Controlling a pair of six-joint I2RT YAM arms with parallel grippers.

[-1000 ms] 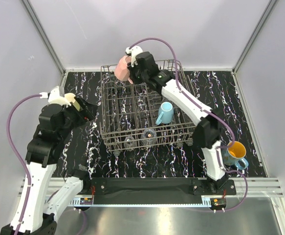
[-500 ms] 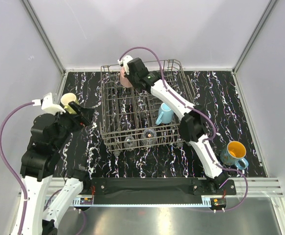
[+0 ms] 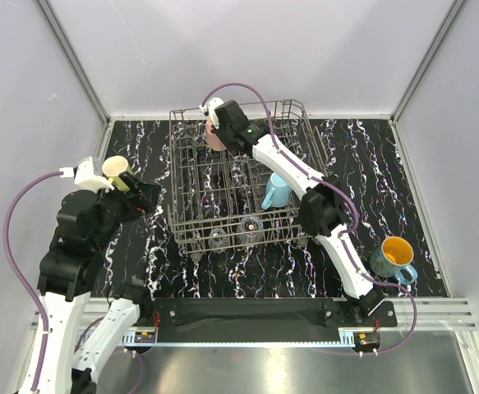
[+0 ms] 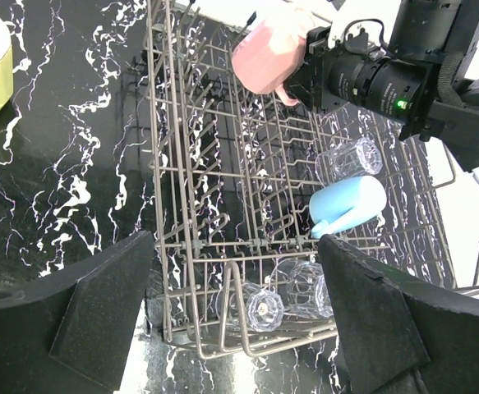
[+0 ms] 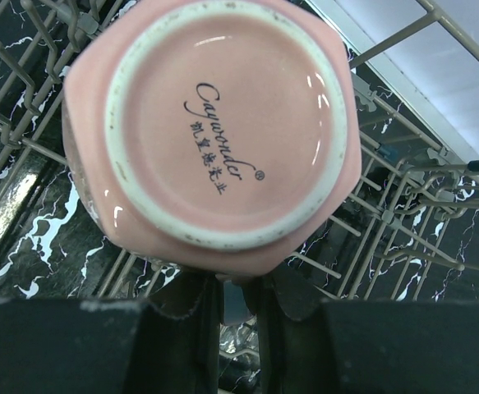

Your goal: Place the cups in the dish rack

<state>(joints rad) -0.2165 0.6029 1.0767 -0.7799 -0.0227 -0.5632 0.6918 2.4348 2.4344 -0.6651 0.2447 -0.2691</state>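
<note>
The dish rack [image 3: 297,111] stands mid-table and also shows in the left wrist view [image 4: 161,164]. My right gripper [image 3: 225,131] is shut on the handle of the pink mug [image 3: 214,139], held bottom-up over the rack's back left corner; the right wrist view shows its base [image 5: 223,123] above my gripper [image 5: 243,304]. A light blue mug [image 3: 276,190] and clear glasses [image 3: 250,228] lie in the rack. My left gripper [image 3: 145,197] is open and empty left of the rack, its jaws wide apart [image 4: 239,328]. A yellow mug [image 3: 114,168] stands on the table beside it.
A teal-blue mug with orange inside [image 3: 395,258] stands on the table at the front right, close to the right arm's base. Grey walls close in the table on the left, back and right.
My right gripper has carried the pink mug lower. My left arm has drawn back a little, uncovering the yellow mug.
</note>
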